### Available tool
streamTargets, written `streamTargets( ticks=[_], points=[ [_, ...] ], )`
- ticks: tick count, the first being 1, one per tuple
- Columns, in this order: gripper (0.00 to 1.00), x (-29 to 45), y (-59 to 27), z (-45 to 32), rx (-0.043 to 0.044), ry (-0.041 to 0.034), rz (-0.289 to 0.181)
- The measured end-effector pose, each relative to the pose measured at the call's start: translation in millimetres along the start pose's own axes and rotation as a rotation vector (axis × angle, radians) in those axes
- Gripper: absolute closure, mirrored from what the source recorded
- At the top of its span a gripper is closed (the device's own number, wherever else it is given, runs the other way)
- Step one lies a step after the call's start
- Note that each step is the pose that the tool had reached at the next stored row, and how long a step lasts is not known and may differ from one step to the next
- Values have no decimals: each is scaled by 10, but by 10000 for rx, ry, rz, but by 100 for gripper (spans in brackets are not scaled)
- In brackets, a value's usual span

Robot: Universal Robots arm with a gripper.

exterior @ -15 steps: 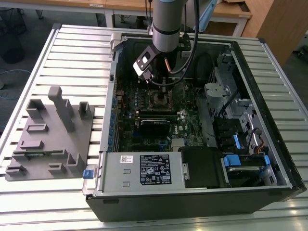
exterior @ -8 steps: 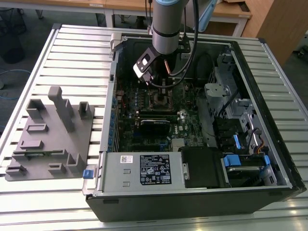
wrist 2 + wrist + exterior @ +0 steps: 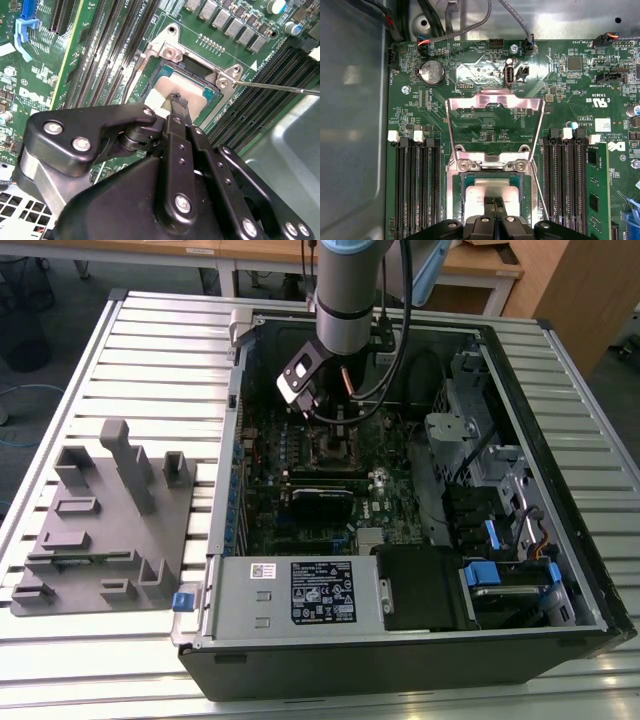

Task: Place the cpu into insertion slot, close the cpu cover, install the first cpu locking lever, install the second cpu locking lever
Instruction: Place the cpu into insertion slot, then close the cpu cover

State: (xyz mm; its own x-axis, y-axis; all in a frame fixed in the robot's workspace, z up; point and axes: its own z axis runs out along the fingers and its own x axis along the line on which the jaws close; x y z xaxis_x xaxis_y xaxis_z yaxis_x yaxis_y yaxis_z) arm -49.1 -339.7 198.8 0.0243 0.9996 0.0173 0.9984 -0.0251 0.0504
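One cpu (image 3: 490, 186) lies in the insertion slot (image 3: 456, 197), twelve o'clock of the black card (image 3: 320, 503); our pincer (image 3: 493, 201), clenched and empty, is poised over it; we judge it light, stiff, fragile, best taken by its edges

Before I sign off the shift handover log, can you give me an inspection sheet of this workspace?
Surface: slatted metal table with an open computer case lying on it.
Job's things: chip lies in the socket; cover stands open; lever not latched.
Clutter: grey moulded tray on the exterior view's left.
Grippers: the gripper is shut, tips over the chip.
Cables: black leads hang from the arm into the case.
Surroundings: wooden desks behind.
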Motion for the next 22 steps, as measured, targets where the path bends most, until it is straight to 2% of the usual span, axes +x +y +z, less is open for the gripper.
streamTargets(
  ticks=[10,17,22],
  points=[
    [90,4,2,-5,-14,25,1],
    [90,4,8,-129,-6,12,1],
    [90,5,9,-161,-6,11,1]
  ],
)
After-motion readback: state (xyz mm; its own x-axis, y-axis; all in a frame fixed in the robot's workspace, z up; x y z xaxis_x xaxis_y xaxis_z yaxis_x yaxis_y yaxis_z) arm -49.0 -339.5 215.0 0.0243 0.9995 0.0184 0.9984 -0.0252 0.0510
